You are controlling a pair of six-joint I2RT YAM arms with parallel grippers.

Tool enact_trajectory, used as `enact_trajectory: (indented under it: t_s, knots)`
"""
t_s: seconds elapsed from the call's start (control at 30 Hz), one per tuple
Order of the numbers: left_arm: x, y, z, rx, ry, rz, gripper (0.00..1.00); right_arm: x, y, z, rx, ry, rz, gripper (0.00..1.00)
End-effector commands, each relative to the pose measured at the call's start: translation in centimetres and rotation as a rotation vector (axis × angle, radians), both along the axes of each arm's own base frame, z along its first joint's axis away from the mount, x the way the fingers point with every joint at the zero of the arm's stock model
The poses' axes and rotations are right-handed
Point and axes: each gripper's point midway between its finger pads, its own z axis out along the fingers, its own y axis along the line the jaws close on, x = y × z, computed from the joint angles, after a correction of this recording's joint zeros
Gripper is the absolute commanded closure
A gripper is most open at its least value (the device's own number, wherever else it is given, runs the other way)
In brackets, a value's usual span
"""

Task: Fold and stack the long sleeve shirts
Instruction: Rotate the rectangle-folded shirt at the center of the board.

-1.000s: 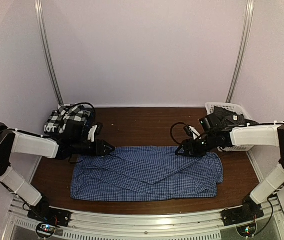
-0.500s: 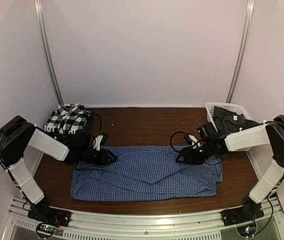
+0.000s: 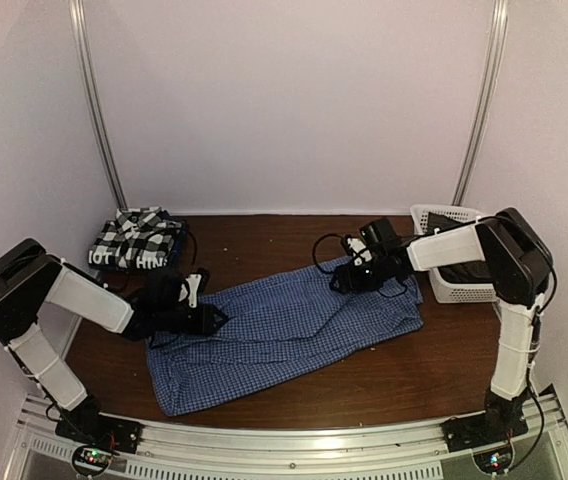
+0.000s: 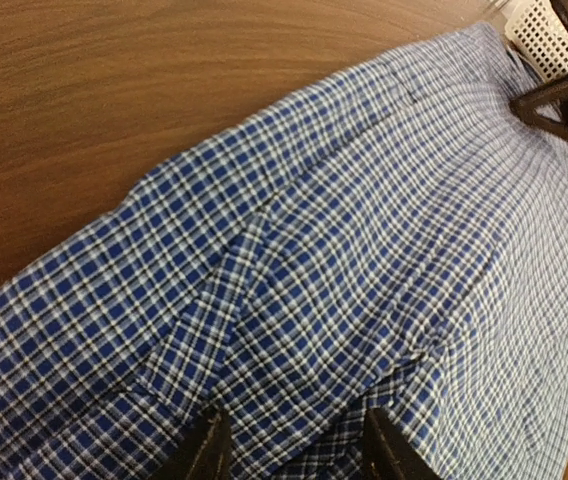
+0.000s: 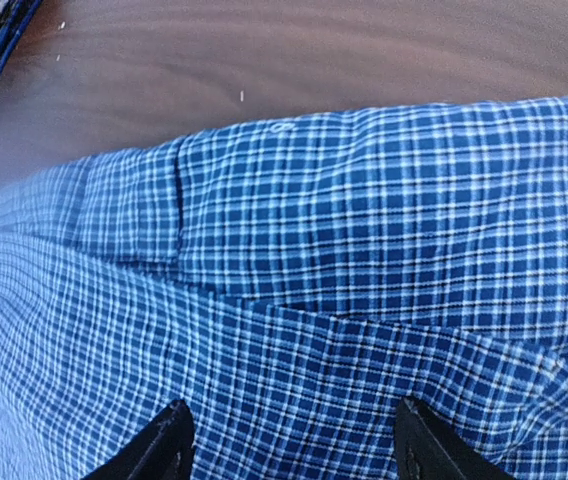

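A: Where's the blue check shirt (image 3: 294,335)?
B: Spread slantwise on the worktop (image 3: 264,250), between both grippers. Left gripper (image 3: 214,318) is on its left edge, fingers part open with cloth between them. Can't tell if it's gripped.
A: Right gripper (image 3: 341,280)?
B: On the far right corner, fingers spread wide over the fabric. Grip unclear too.
A: The rest?
B: Plaid shirt (image 3: 136,238) sits behind the left gripper; white basket (image 3: 446,255) is right of the right gripper.

The wooden table (image 3: 294,245) carries a blue checked shirt (image 3: 294,335), folded shirts (image 3: 134,243), and a basket (image 3: 454,285).
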Motion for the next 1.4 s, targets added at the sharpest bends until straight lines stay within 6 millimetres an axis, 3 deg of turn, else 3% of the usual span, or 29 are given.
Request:
enact_trajectory:
  t_s: [0.0, 0.2, 0.3, 0.37, 0.57, 0.73, 0.87, 1.03, 1.2, 1.37]
  knots:
    - [-2.6, 2.1, -2.7, 0.128, 0.078, 0.058, 0.53, 1.9, -1.2, -6.2, -0.203, 0.092, 0.004, 0.30]
    - [-4.9, -1.1, -2.9, 0.170, 0.053, -0.050, 0.53, 8.2, 1.6, -5.4, -0.217, -0.021, 0.042, 0.28]
    - [-5.2, -2.7, -2.8, 0.275, -0.006, -0.103, 0.53, 10.2, 2.1, -3.0, -0.229, -0.096, 0.048, 0.26]
    - [-5.7, -4.0, -2.7, 0.334, -0.041, -0.159, 0.53, 11.0, 2.2, -0.3, -0.225, -0.153, 0.044, 0.25]
    - [-5.8, -7.4, -0.3, 0.385, -0.117, -0.233, 0.53, 10.4, 0.7, 5.9, -0.238, -0.249, 0.003, 0.17]
    - [-4.7, -7.6, 2.5, 0.401, -0.159, -0.196, 0.52, 7.5, -0.6, 8.3, -0.194, -0.273, -0.041, 0.14]
    - [-4.1, -8.5, 4.7, 0.357, -0.215, -0.194, 0.50, 4.9, -1.0, 8.1, -0.165, -0.245, -0.054, 0.15]
    - [-3.3, -10.4, 6.0, 0.305, -0.242, -0.216, 0.48, 1.8, -1.0, 6.6, -0.100, -0.187, -0.077, 0.17]
    - [-2.2, -10.8, 5.2, 0.282, -0.208, -0.193, 0.48, -0.5, -0.9, 3.5, -0.076, -0.109, -0.074, 0.18]
    - [-2.2, -10.1, 3.1, 0.245, -0.133, -0.210, 0.48, -1.0, -1.5, 0.7, -0.112, -0.053, -0.097, 0.18]
